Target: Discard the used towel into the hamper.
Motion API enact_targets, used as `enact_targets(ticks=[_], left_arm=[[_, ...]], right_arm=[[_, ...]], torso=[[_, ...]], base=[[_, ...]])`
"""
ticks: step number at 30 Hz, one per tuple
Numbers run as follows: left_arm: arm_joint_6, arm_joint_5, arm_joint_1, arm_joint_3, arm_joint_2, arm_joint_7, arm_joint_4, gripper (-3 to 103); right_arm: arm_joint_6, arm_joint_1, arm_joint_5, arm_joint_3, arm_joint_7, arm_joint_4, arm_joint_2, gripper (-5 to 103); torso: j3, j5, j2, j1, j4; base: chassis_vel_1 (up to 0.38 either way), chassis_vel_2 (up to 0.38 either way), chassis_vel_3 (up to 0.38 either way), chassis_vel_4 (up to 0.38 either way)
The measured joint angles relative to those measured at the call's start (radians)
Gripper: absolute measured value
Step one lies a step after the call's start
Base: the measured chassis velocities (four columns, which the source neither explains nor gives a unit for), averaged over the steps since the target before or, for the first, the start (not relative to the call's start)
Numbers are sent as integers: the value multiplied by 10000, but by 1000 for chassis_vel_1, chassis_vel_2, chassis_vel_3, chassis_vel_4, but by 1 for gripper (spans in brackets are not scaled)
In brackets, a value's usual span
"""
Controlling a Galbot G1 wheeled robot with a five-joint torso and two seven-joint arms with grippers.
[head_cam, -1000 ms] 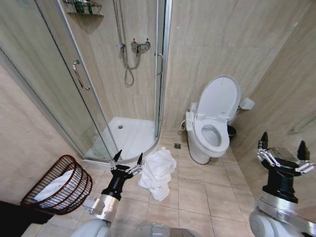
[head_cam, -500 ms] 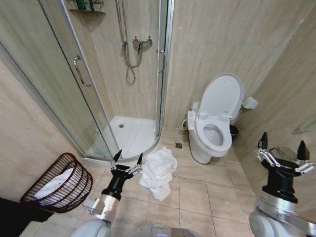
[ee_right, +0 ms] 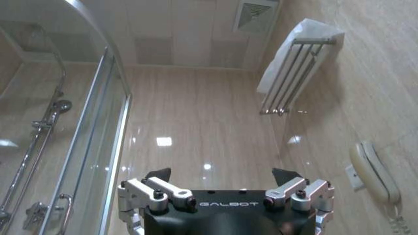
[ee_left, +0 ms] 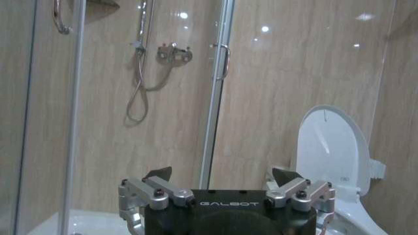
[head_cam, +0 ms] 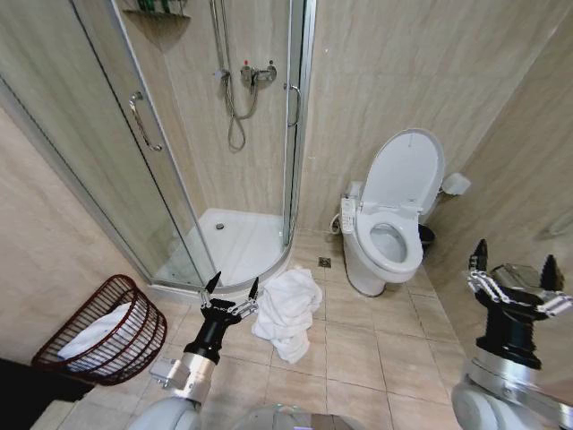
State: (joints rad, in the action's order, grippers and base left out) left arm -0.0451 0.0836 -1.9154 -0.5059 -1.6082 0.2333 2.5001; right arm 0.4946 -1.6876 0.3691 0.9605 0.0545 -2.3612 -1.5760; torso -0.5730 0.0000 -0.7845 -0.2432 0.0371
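- Towel: white, crumpled heap on tiled floor, just outside shower enclosure, between shower & toilet. Not picked up.
- Hamper: dark red-brown wire basket, floor by the wall on robot's left, well apart from towel. White cloth already inside; can't tell what it is.
- Left gripper: raised, pointing forward, just beside towel heap in head view, not touching it. Fingers spread, nothing held.
- Right gripper: raised at robot's right, near wall, far from towel. Fingers apart, empty.
- Progress: approx. nil. Grasp, carry to hamper & drop all left to do.
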Motion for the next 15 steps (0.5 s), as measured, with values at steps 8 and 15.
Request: enact_targets(ticks=[8,15], left_arm=[[0,0,0,0,0,0,0,100],[0,0,0,0,0,0,0,100]], right_arm=[[3,18,-3,5,-132,4,3,100],[149,107,58,-17,-299,16,29,100]], torso=[[215,0,387,174,0],[378,0,659,281,0]], base=[[0,0,0,0],[0,0,0,0]])
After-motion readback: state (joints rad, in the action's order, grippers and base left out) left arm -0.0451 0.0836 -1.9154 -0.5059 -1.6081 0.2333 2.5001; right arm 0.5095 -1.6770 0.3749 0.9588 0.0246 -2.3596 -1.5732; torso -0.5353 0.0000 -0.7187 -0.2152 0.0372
